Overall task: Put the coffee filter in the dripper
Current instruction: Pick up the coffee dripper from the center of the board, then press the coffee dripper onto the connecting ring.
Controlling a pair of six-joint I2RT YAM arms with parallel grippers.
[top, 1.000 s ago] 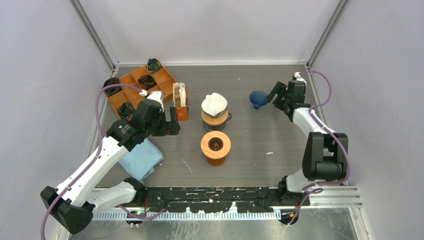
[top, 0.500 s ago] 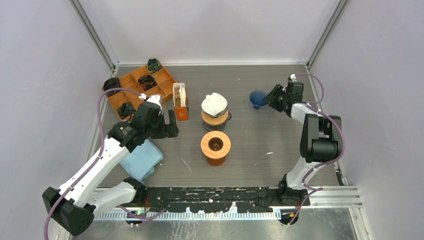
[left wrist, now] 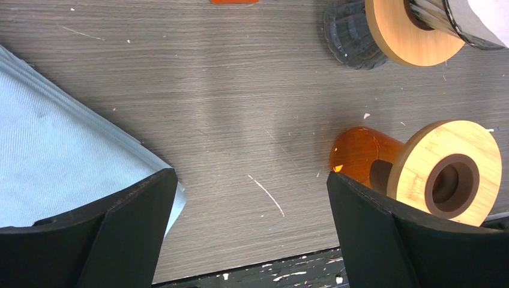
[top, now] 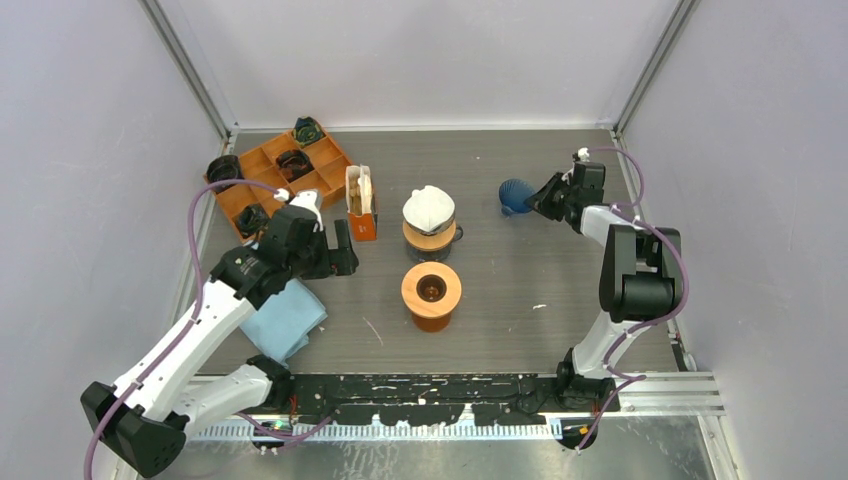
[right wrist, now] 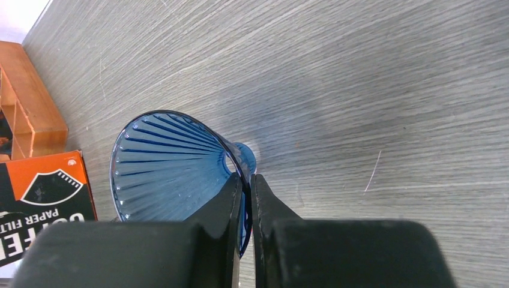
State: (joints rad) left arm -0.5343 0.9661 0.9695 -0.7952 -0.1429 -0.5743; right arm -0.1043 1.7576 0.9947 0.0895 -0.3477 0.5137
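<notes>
Right claw [right wrist: 246,180] is clamped on the blue dripper [right wrist: 174,168]: one finger inside the rim, one outside, thin wall between them. The dripper is toward the far right corner of the worktop [top: 520,270] and looks tilted, not upright.

Left claw [left wrist: 250,180] is wide apart, holding nothing, over bare worktop between the blue cloth [left wrist: 54,138] and the orange cup with the wooden lid [left wrist: 447,174].

Filters: a stack stands in the orange box [top: 361,208], just beside the tray [top: 262,158] at the far left corner. What looks like one more white filter [top: 428,204] sits on the pot at worktop centre.

Handling guess:
- Filter: paper, featherweight, floppy, creases easily. Pinch the top edge or seam, light squeeze.
- Dripper: ribbed plastic, light, probably slick. It'll skate or tip if nudged.

Text: box face reads "PAPER" plus a cut-off "FILT". No brand legible.
</notes>
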